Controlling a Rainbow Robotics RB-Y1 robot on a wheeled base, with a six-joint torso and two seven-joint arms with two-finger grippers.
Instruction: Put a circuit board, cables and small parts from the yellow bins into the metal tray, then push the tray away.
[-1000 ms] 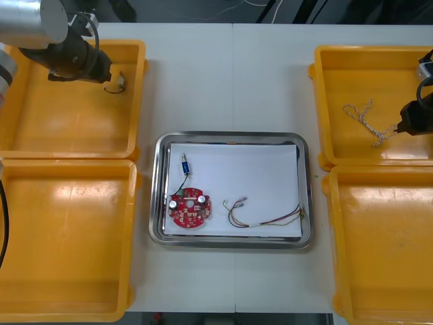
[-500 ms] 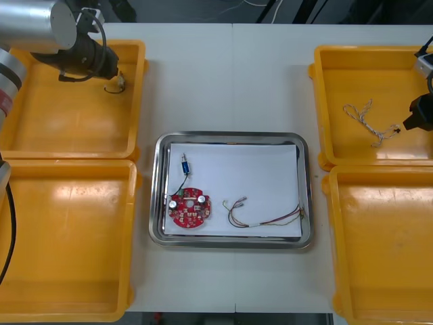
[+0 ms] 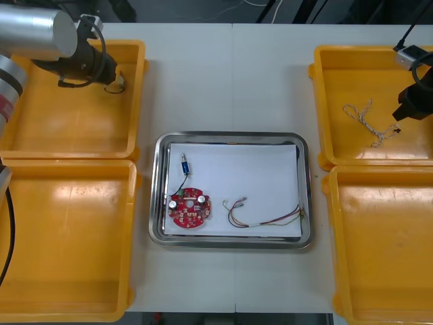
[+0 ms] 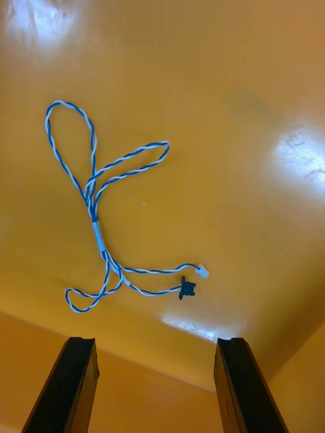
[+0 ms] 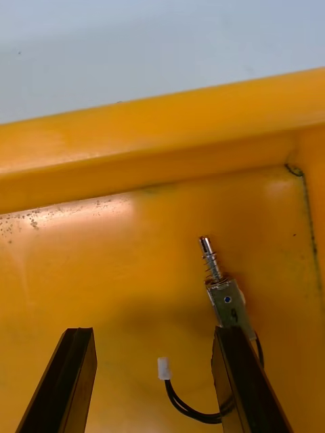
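Observation:
The metal tray (image 3: 230,136), white inside, holds a round red circuit board (image 3: 190,208), a small metal part (image 3: 184,164) with a black cable, and a red and yellow cable (image 3: 265,216). My left gripper (image 3: 112,73) is open in the far left yellow bin (image 3: 67,128), at its far corner. Another small metal part (image 5: 223,298) with a black cable lies just beyond one finger (image 5: 240,379) of the left gripper (image 5: 152,335). My right gripper (image 3: 399,116) hangs open above the far right yellow bin (image 3: 365,68). A twisted blue and white cable (image 4: 98,223) lies on the bin floor beyond the right gripper (image 4: 154,342).
The near left yellow bin (image 3: 61,237) and the near right yellow bin (image 3: 385,244) flank the tray. Bare table (image 3: 230,74) stretches beyond the tray's far rim. The bin wall (image 5: 162,149) rises close behind the small metal part.
My right gripper has drawn back from the end of the blue and white cable, up and toward the far side; the cable stayed put. My left gripper edged toward the bin's far corner.

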